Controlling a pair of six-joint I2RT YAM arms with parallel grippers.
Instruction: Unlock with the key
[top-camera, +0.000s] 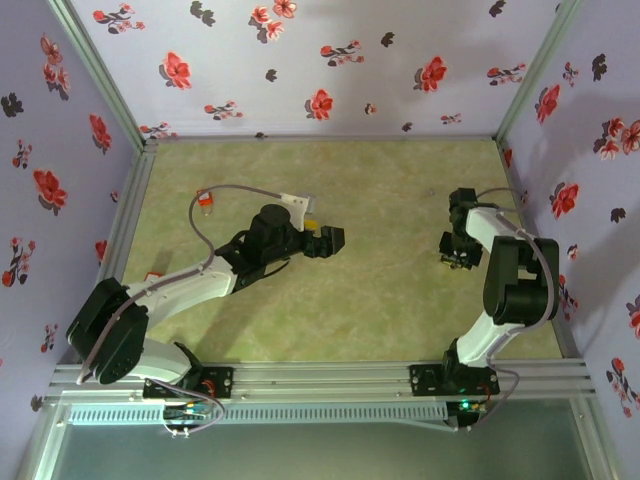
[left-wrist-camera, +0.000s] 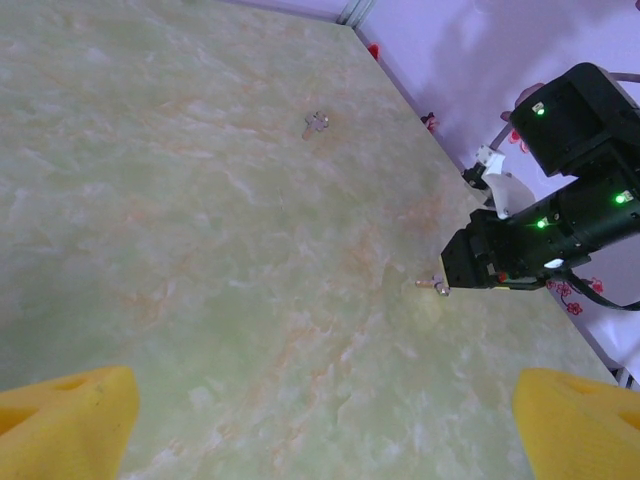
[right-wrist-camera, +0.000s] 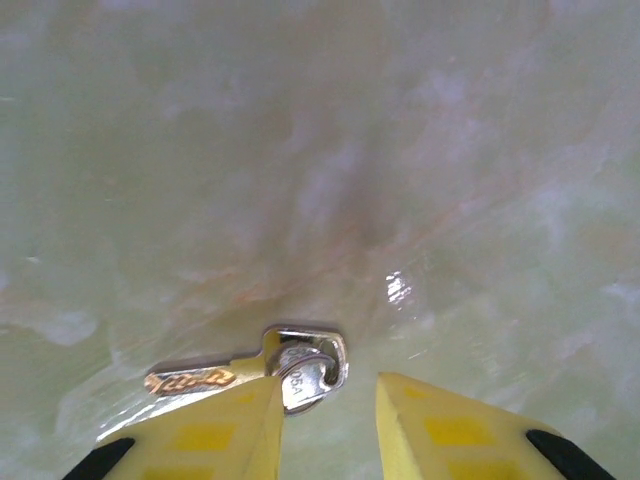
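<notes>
The right gripper's yellow fingers stand spread, tips down at the table, with nothing pinched. The key lies flat on the table at those tips. Its silver head and ring sit in the gap between the fingers, against the finger on the left of the wrist view. There is clear space to the other finger. Its brassy blade points out to the left, past that finger's tip.

From above, this gripper and the key are near the table's right edge, about midway between the near and far edges. The right arm bends back over them from its base at the near edge.

The left gripper's fingers are wide apart and hold nothing. It hangs above bare table near the middle, a little left of centre, and faces the right edge. The left wrist view looks across to the right gripper and the key under it. A small pale object lies farther off on the table, too small to tell what it is.
</notes>
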